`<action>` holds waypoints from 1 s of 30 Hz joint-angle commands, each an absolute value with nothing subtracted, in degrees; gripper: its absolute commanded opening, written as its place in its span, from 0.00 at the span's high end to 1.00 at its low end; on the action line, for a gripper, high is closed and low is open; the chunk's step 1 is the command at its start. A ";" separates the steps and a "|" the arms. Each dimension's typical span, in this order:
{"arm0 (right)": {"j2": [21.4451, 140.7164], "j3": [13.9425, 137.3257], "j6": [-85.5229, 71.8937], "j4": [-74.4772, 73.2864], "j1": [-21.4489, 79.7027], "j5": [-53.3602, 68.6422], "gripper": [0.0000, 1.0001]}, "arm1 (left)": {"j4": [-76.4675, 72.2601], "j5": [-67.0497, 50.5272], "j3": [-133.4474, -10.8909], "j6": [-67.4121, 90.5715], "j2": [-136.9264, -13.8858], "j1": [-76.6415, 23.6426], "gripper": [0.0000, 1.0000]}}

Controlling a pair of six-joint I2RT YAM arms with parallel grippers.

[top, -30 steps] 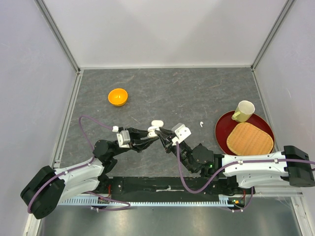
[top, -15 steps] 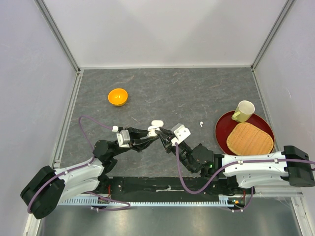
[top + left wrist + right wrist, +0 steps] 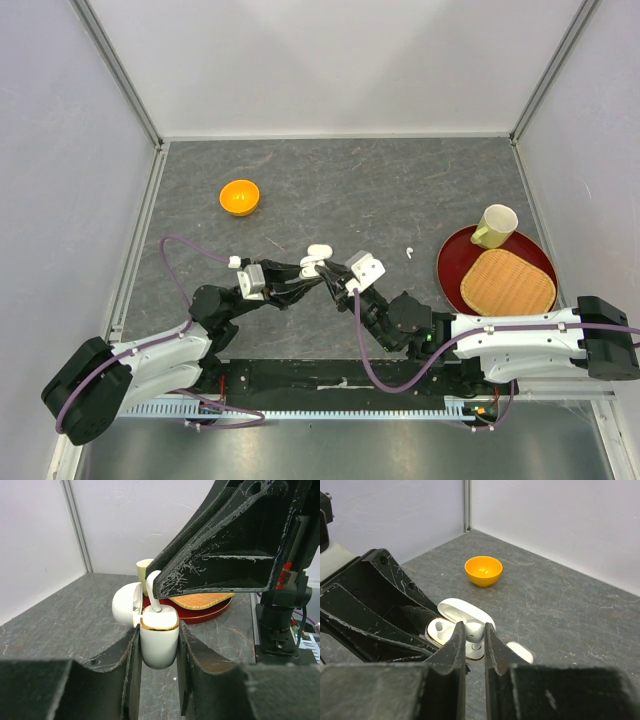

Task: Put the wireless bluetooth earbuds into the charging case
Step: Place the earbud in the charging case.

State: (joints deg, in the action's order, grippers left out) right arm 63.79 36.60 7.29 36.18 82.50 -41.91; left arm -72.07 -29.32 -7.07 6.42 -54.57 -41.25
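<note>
My left gripper [image 3: 306,272] [image 3: 158,630] is shut on the white charging case [image 3: 159,639] with a gold rim, held upright off the table with its lid [image 3: 125,606] open. My right gripper [image 3: 330,274] [image 3: 475,627] is shut on a white earbud [image 3: 476,630] and holds it directly over the case's open top [image 3: 440,630]. The earbud's stem [image 3: 153,596] points down into the case, and one socket beside it looks empty. Another small white piece [image 3: 319,250] [image 3: 520,652] lies on the table just past the case. A tiny white earbud [image 3: 409,252] lies farther right.
An orange bowl [image 3: 239,196] [image 3: 483,570] stands at the far left. A red tray [image 3: 452,262] at the right holds a pale cup [image 3: 495,225] and a woven mat [image 3: 507,281]. White walls enclose the table on three sides.
The right gripper has stayed at the case with the earbud. The left gripper and the case have not moved.
</note>
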 commanded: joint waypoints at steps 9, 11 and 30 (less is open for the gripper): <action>63.54 38.67 3.43 30.50 82.88 -42.54 0.77 | -78.66 -24.17 -7.12 6.77 -53.00 -40.96 0.98; 63.72 39.46 2.81 29.01 82.88 -42.71 0.76 | -78.75 -24.17 -7.12 6.77 -53.00 -40.96 0.98; 60.56 40.08 -2.35 29.27 82.44 -49.82 0.17 | -78.40 -23.82 -7.03 6.42 -53.70 -41.04 0.98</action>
State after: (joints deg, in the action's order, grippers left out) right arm 63.59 38.57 1.26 29.06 82.56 -45.52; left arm -72.88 -25.54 -6.48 6.42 -53.89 -41.17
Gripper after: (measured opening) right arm 0.746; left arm 0.352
